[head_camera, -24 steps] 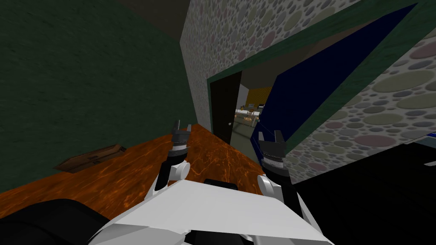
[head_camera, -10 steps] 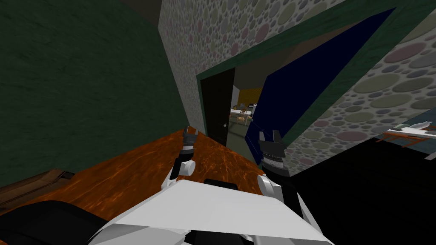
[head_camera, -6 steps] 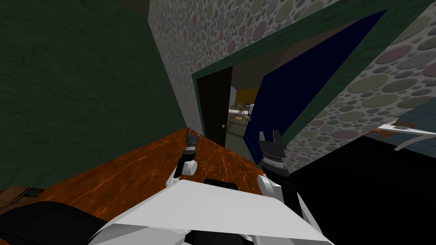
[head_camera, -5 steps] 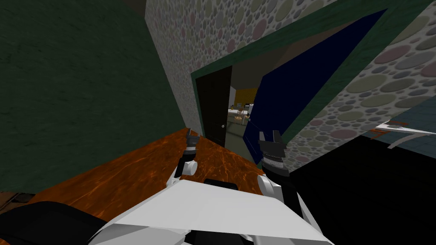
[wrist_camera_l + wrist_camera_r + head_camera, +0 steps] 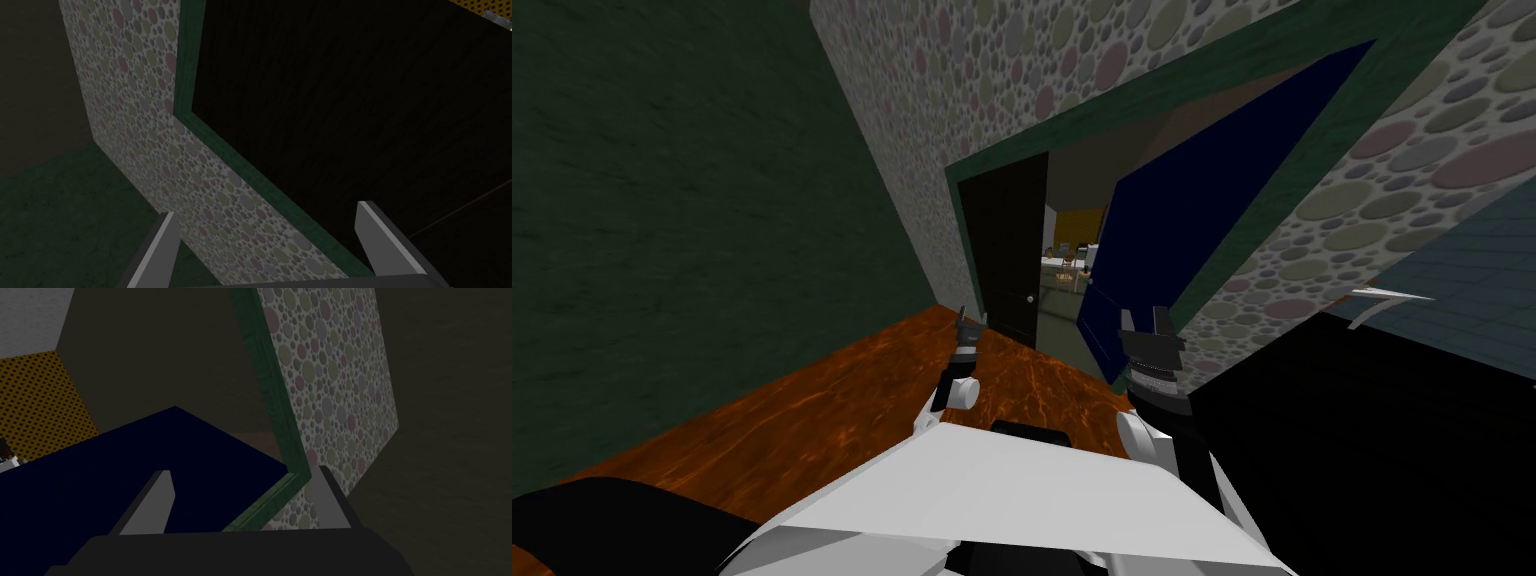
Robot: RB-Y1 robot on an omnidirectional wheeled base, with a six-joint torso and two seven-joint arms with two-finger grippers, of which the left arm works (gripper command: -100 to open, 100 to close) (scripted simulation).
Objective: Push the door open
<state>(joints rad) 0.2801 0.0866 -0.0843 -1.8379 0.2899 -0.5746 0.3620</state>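
End effectors are held wide and empty: right end effector [image 5: 1144, 318] is poised near the navy door [image 5: 1202, 200], likely for pushing, left end effector [image 5: 967, 318] alongside. Farther on, the door is seen ajar in its green frame [image 5: 958, 225].

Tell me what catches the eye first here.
A dark blue door stands ajar in a green frame, set in a wall of coloured spots, with a bright room showing through the gap. Below runs a glossy orange floor, and the open right hand hovers by the door's lower corner.
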